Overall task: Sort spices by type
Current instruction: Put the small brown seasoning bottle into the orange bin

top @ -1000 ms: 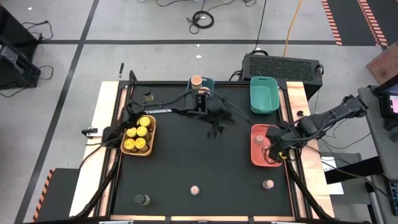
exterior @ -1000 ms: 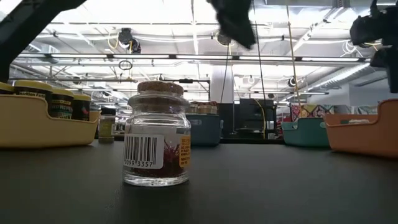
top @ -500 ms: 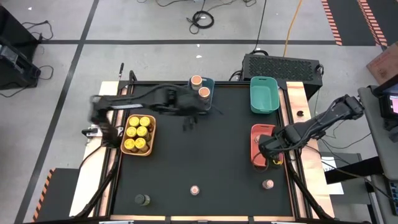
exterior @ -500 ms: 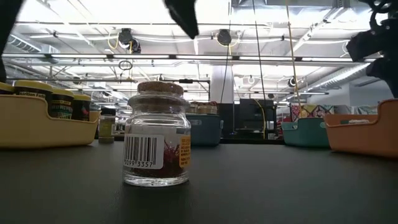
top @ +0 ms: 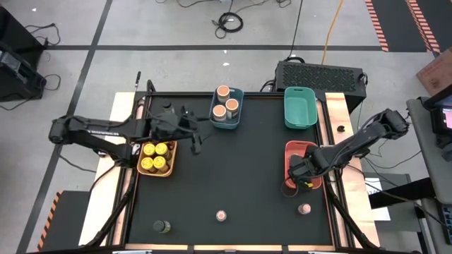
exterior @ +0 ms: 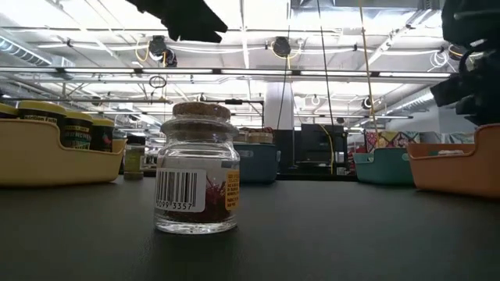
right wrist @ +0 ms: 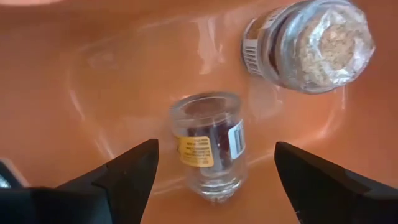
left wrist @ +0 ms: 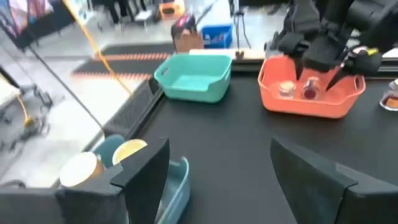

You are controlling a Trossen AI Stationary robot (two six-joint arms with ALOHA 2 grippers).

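My left gripper (top: 192, 135) is open and empty above the table, between the yellow bin (top: 170, 162) of yellow-lidded jars and the blue bin (top: 227, 121), which holds three peach-topped jars (top: 226, 104). Its wrist view shows the open fingers (left wrist: 219, 149). My right gripper (top: 299, 173) hangs open over the orange bin (top: 289, 152). Two small pinkish-topped jars lie in that bin: one (right wrist: 211, 146) sits between my fingers without touching them, the other (right wrist: 308, 43) beside it. More pinkish jars (top: 222, 215) (top: 305, 209) and an olive jar (top: 162, 226) stand near the front edge.
An empty teal bin (top: 300, 106) stands at the far right of the table. In the low view a cork-topped jar (exterior: 197, 168) stands close to the camera. The middle of the black table (top: 240, 176) is bare.
My left gripper has swung from over the blue bin toward the table's left edge, ending beside the yellow bin. My right gripper has moved a little toward the near edge, staying over the orange bin.
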